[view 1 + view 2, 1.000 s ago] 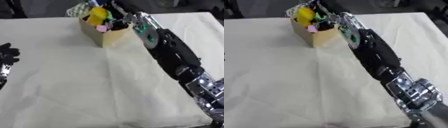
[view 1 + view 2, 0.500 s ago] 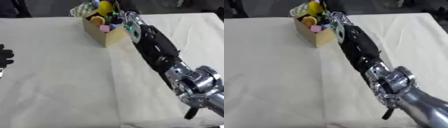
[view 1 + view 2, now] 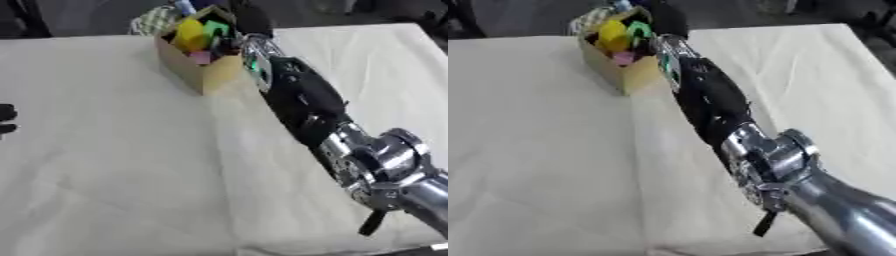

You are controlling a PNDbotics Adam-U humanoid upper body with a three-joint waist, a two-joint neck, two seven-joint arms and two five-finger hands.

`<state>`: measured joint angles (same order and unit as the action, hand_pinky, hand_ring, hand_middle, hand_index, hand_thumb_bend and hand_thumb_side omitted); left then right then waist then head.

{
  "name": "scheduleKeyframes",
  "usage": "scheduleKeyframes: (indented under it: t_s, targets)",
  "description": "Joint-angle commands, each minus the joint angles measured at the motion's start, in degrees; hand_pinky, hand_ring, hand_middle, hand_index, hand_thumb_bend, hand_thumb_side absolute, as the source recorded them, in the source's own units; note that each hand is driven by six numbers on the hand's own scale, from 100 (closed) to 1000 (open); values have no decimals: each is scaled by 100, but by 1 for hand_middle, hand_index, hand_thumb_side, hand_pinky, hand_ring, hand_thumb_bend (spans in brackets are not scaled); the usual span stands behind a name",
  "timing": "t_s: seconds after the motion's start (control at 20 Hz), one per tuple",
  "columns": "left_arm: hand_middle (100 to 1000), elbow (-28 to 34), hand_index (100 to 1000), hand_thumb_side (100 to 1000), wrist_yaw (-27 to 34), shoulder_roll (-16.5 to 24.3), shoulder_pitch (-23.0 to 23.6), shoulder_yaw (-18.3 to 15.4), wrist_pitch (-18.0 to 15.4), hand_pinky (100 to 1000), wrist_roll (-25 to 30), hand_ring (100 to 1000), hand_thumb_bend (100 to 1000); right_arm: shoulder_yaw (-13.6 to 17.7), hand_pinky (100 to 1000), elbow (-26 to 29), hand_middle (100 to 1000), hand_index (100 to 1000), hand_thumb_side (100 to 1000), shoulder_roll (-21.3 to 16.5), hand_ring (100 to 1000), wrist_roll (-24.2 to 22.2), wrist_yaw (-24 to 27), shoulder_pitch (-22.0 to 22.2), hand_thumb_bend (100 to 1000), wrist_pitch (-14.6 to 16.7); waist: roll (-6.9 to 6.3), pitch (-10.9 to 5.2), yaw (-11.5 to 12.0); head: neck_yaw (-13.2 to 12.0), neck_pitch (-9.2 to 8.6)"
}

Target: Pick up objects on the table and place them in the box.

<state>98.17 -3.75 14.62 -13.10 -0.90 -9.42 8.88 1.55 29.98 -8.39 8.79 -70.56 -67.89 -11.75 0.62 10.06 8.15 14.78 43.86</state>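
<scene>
My right arm reaching to the box at the table's far edge.

The cardboard box (image 3: 203, 70) stands near the far edge of the cloth-covered table (image 3: 114, 170), left of centre, filled with a yellow object (image 3: 189, 34), a green object (image 3: 214, 29) and a pink object (image 3: 201, 57). My right hand (image 3: 251, 20) lies over the box's right rim; whether its fingers are spread or curled I cannot tell. My left hand (image 3: 5, 119) shows only as dark fingertips at the table's left edge.

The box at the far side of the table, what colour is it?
Tan, like plain cardboard. The box shows best in the left eye view.
</scene>
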Motion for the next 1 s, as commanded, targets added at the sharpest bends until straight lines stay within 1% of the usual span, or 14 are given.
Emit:
scheduleKeyframes:
  t_s: [0.05,0.15,0.25,0.35,0.4,0.5,0.6,0.7,0.75,0.85,0.9,1.0]
  targets:
    - [724,44,899,681,5,81,-37,-7,-6,785,10,794,223,-48,726,282,906,1000,430,-193,787,-272,-205,-193,158,149,-75,-175,-22,11,26]
    - [724,41,899,682,3,88,-14,-19,-5,785,-2,794,224,-62,717,505,904,1000,372,-287,787,-407,-147,-203,109,295,-75,-200,-74,-40,26]
    - [724,36,899,685,-2,104,22,-42,-2,785,-23,794,222,-133,707,883,894,1000,324,-458,783,-486,178,-158,100,546,-71,-225,-170,-146,26]
    - [725,31,899,689,-9,125,55,-68,4,785,-54,796,222,-287,695,1377,879,1000,272,-704,775,-574,695,-30,100,818,-61,-240,-285,-272,26]
    - [726,30,898,689,-13,127,70,-88,9,784,-78,796,224,-383,689,1706,864,1000,255,-877,769,-603,1036,94,100,950,-53,-245,-353,-334,26]
    - [726,29,898,691,-22,136,97,-126,24,784,-135,797,223,-556,675,2419,834,1000,232,-1252,755,-633,1809,432,100,1076,-41,-250,-482,-464,26]
    - [727,31,898,691,-30,158,119,-163,37,784,-196,798,222,-668,652,3182,808,981,249,-1620,736,-580,2659,894,100,1046,-29,-246,-606,-611,26]
    - [727,35,897,690,-40,173,134,-204,53,784,-269,798,218,-731,632,3955,792,964,284,-1928,717,-502,3525,1435,100,921,-16,-227,-715,-748,26]
    - [728,37,896,692,-45,178,146,-226,62,783,-313,798,217,-726,617,4346,774,942,317,-2044,699,-442,3954,1744,100,857,-9,-217,-769,-818,26]
    - [728,39,896,693,-53,181,167,-260,77,783,-386,798,212,-656,606,4973,759,929,351,-2160,688,-302,4681,2315,100,767,2,-193,-864,-945,26]
    - [728,39,896,696,-57,184,178,-277,84,783,-420,798,207,-603,599,5252,737,923,425,-2143,673,-235,5054,2606,100,796,6,-178,-913,-1012,26]
    - [728,41,895,698,-54,189,204,-308,93,782,-482,798,204,-475,595,5675,724,906,477,-2043,668,-111,5719,3117,100,965,9,-151,-1004,-1131,26]
